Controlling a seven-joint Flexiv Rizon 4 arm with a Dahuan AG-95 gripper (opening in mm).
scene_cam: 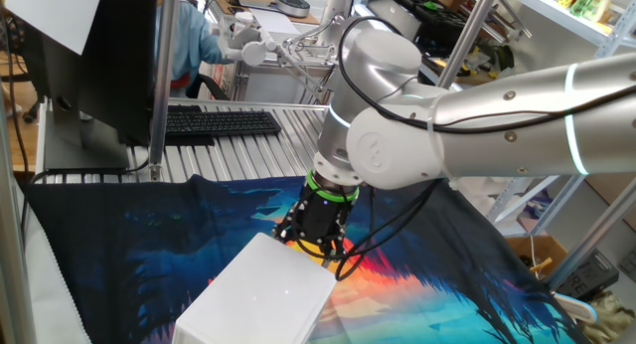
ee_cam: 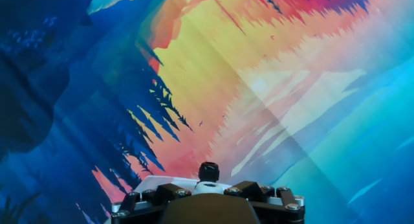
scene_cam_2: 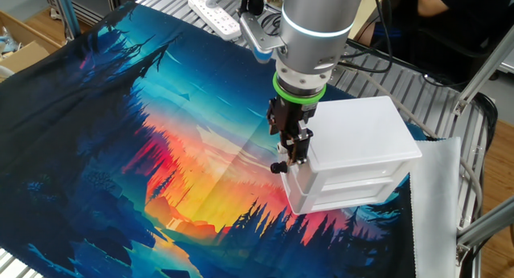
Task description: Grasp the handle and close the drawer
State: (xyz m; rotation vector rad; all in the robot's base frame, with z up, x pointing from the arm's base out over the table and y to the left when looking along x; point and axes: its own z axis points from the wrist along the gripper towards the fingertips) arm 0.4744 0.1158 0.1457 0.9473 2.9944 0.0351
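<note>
The white cabinet (scene_cam_2: 361, 137) stands on the printed cloth; it also shows in both fixed views (scene_cam: 263, 294). The drawer's white front (scene_cam_2: 299, 188) looks about level with the cabinet face. Its handle ends in a small black knob (scene_cam_2: 278, 168), which also shows in the hand view (ee_cam: 208, 171) above the white drawer edge (ee_cam: 152, 183). My gripper (scene_cam_2: 291, 157) points down at the cabinet front, its jaws close together on the handle just above the knob. In the hand view my gripper (ee_cam: 207, 188) has the handle's white stem between its fingers. In one fixed view the gripper (scene_cam: 316, 243) is partly hidden behind the cabinet.
The colourful cloth (scene_cam_2: 161, 133) covers the table. A white power strip (scene_cam_2: 215, 13) lies at its far edge. A black keyboard (scene_cam: 219, 122) and a monitor (scene_cam: 94, 56) stand on the metal rollers behind. Metal frame posts (scene_cam_2: 482, 69) stand near the cabinet.
</note>
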